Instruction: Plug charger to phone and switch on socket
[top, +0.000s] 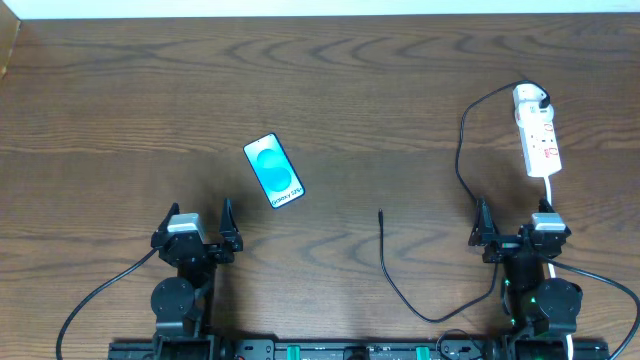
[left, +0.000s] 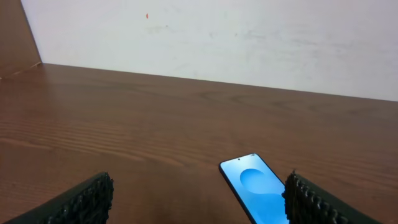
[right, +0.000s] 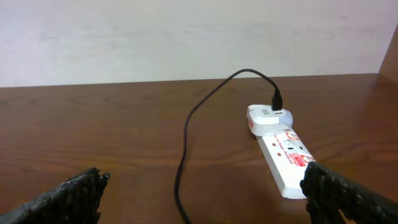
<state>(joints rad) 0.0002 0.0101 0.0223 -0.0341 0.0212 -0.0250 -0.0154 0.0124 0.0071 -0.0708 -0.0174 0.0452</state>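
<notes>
The right tool (right: 204, 182) is raised well above the table (right: 93, 124), its jaws standing wide with nothing between them. Ahead and to the right the socket (right: 287, 163) is lying flat. The charger (right: 186, 140) is arching out of the socket's white adapter (right: 267, 118) and trailing back toward the camera.

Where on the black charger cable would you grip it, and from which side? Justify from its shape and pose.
Grip the charger just behind its free plug tip, on the straight stretch lying flat on the table. Come down from above, closing across its width: it is thin and lies flat, and a hold near the tip likely keeps the plug steerable.
</notes>
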